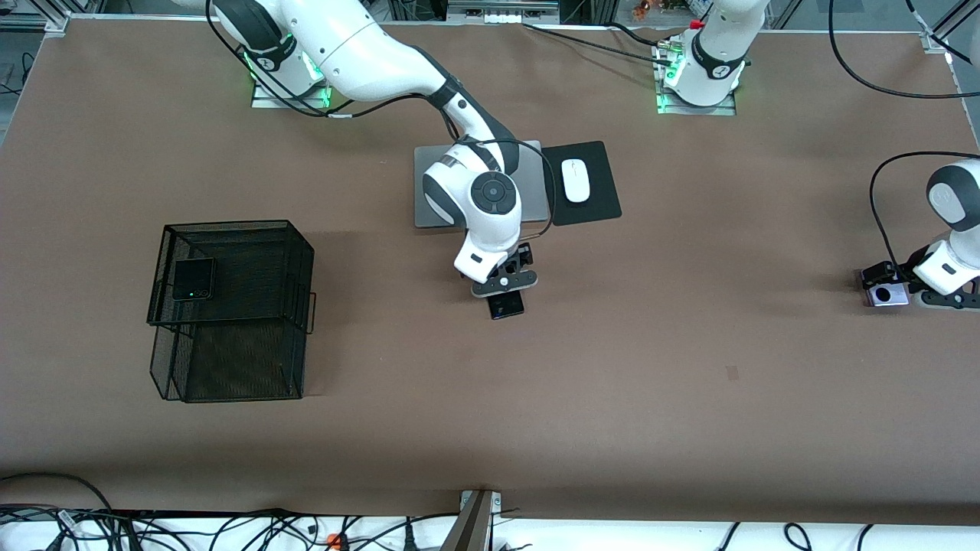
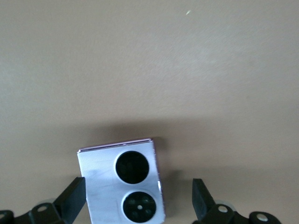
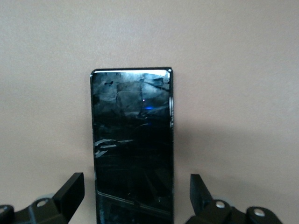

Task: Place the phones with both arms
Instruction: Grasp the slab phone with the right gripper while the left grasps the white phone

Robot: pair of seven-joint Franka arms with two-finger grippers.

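A long slim black slab phone (image 1: 507, 305) (image 3: 133, 135) lies flat on the brown table, nearer to the front camera than the laptop. My right gripper (image 1: 506, 294) (image 3: 135, 186) is low over it, open, one finger on each side of the phone and neither touching it. At the left arm's end of the table lies a small lilac-white flip phone (image 1: 886, 294) (image 2: 100, 179) with two black circles. My left gripper (image 1: 894, 286) (image 2: 138, 189) straddles it, open, one finger close against its edge. A small square black flip phone (image 1: 192, 278) rests on top of the black mesh basket (image 1: 253, 360).
A grey laptop (image 1: 427, 187) lies partly under the right arm. Beside it a white mouse (image 1: 576, 180) sits on a black pad (image 1: 603, 200). The mesh basket stands toward the right arm's end. Cables run along the table's edges.
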